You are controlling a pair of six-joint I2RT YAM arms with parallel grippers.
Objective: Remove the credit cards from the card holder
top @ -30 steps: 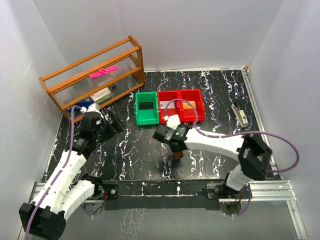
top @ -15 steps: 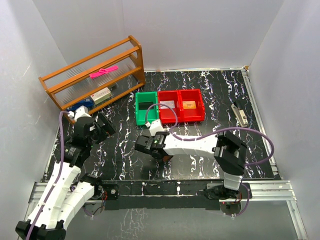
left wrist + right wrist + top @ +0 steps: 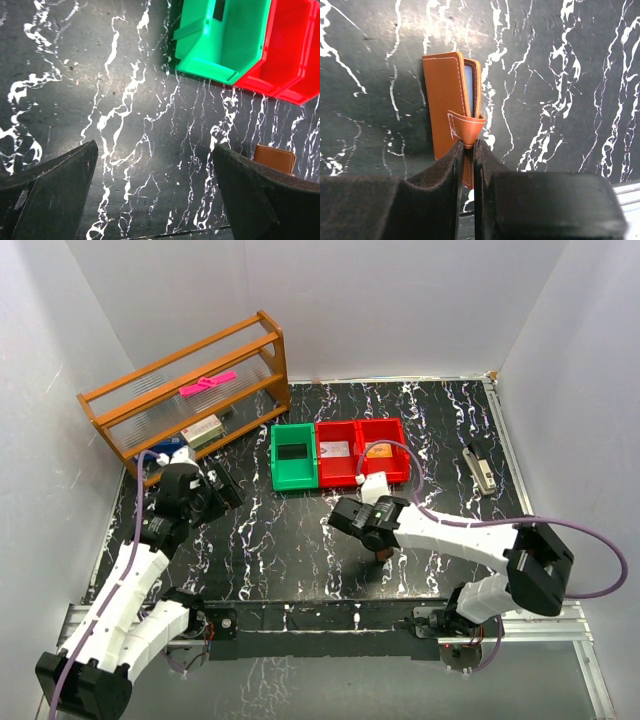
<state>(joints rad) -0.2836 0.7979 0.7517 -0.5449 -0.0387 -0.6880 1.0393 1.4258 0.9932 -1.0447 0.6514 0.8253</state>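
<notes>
Right wrist view: the card holder [image 3: 451,95] is pinched by its strap in the right gripper [image 3: 468,147], above the black white-veined table [image 3: 560,75], right of and nearer than the green bin [image 3: 276,462]. White walls [image 3: 400,310] are seen around the table in the top external view. The left gripper [image 3: 155,150] is held spread wide.

Top external: fixed high behind both arm bases, tilted down and forward, far enough back to take in the whole black, white-veined marble tabletop [image 3: 280,550].

Left wrist: riding on the left hand [image 3: 155,147], low and close. Facing down and forward past its dark fingers [image 3: 50,190] toward the green plastic bin [image 3: 220,45], the red plastic bin [image 3: 290,50] and a corner of the small brown leather card holder [image 3: 274,158].

Right wrist: closest of all, looking straight down past the right hand [image 3: 469,145] at the same card holder.

Both bins and the card holder also caught from overhead.
</notes>
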